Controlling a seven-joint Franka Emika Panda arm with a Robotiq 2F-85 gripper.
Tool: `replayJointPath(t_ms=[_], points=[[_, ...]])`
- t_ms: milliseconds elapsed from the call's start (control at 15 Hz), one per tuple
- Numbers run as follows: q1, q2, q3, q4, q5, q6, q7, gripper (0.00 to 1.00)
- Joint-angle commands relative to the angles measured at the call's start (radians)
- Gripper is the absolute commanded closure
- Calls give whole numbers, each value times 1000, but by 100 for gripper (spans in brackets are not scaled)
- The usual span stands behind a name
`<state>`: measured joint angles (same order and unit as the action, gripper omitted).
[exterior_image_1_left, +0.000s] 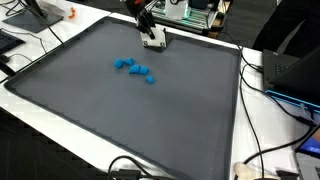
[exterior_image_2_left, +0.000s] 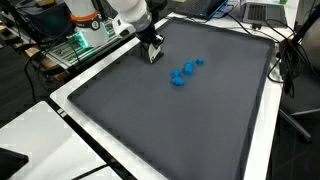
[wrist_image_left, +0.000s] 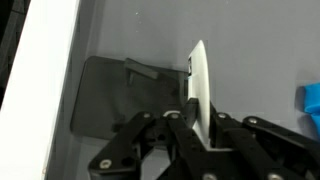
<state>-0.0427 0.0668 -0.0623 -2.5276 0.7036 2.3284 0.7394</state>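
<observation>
My gripper (exterior_image_1_left: 152, 38) is at the far edge of the dark grey mat (exterior_image_1_left: 120, 110), also seen in an exterior view (exterior_image_2_left: 152, 50). In the wrist view its fingers (wrist_image_left: 190, 115) are shut on a thin white flat piece (wrist_image_left: 200, 85) that stands on edge between them. The white piece also shows at the fingertips in an exterior view (exterior_image_1_left: 154, 43). A cluster of small blue blocks (exterior_image_1_left: 135, 69) lies on the mat a short way in front of the gripper; it also shows in an exterior view (exterior_image_2_left: 184, 71). A blue block edge shows at the right of the wrist view (wrist_image_left: 311, 103).
A white table border (exterior_image_1_left: 262, 130) surrounds the mat. Cables (exterior_image_1_left: 265, 75) and a laptop (exterior_image_1_left: 290, 72) lie to one side. Electronics (exterior_image_2_left: 75, 45) stand behind the arm. An orange object (exterior_image_1_left: 71, 14) sits at the far corner.
</observation>
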Motion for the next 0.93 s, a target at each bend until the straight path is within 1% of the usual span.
replayJointPath(t_ms=[0, 267, 867], points=[[2, -30, 6, -45, 54, 51, -13, 98], [5, -36, 10, -59, 77, 82, -11, 98], [18, -42, 29, -87, 83, 152, -5, 98]])
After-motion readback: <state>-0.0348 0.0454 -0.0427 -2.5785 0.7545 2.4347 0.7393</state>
